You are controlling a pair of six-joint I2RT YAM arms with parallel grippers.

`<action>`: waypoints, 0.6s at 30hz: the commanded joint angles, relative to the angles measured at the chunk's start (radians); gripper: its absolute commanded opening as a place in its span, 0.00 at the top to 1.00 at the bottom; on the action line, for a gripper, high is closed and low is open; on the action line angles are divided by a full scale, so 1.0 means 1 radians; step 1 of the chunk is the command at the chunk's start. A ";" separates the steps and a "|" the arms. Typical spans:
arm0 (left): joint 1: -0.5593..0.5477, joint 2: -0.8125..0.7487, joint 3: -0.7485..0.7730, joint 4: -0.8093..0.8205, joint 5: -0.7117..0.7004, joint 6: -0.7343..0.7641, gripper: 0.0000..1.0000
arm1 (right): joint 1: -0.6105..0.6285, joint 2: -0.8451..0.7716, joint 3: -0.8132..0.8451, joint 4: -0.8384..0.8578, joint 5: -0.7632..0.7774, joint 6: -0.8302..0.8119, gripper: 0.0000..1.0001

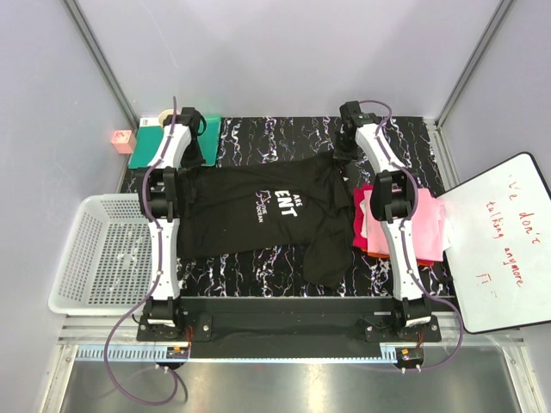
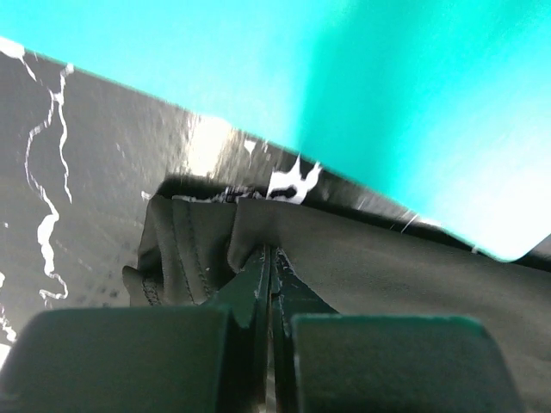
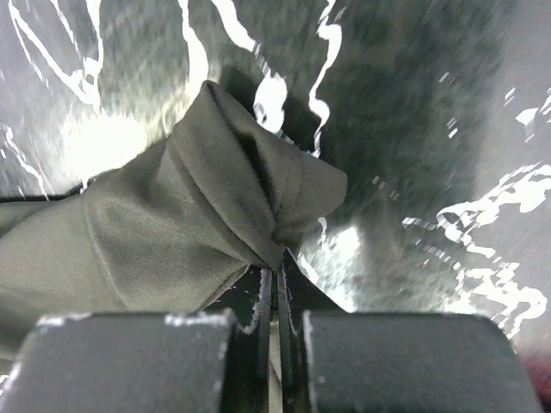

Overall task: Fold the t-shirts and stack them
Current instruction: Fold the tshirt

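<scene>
Black t-shirt [image 1: 232, 206]: spread lettering-up across the middle of the table [image 1: 258, 142], its right side rumpled toward the near edge.
Left tool [image 2: 271, 258]: pinched closed on a far corner, just beside the green mat [image 2: 387, 86].
Right tool [image 3: 277, 258]: clamped on the other far corner, cloth bunched.
Why: twin corner grips likely prepare a fold.
Folded shirts [image 1: 428, 219]: pink-topped pile at right, awaiting the stack.
Surroundings: black marbled top; basket [image 1: 95, 249] left, whiteboard [image 1: 499, 241] right, grey walls [image 1: 284, 52].

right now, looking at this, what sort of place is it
Probably a robotics lab test cell, not a home: plain grey panel walls enclose a black marbled table, two robot arms are bolted at its near edge, and a handwritten whiteboard sits at the right.
</scene>
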 commanded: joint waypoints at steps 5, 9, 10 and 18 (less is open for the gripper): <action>0.008 0.025 0.110 0.106 0.013 -0.054 1.00 | -0.030 0.014 0.052 0.026 0.005 -0.001 0.96; 0.002 0.005 0.105 0.138 0.081 -0.045 1.00 | -0.032 -0.054 -0.012 0.032 0.025 -0.016 0.91; 0.000 -0.005 0.085 0.141 0.091 -0.033 1.00 | -0.030 -0.065 -0.035 0.033 0.031 -0.016 0.92; -0.049 -0.337 -0.194 0.233 0.134 0.030 0.05 | -0.030 -0.131 -0.072 0.044 0.025 -0.016 1.00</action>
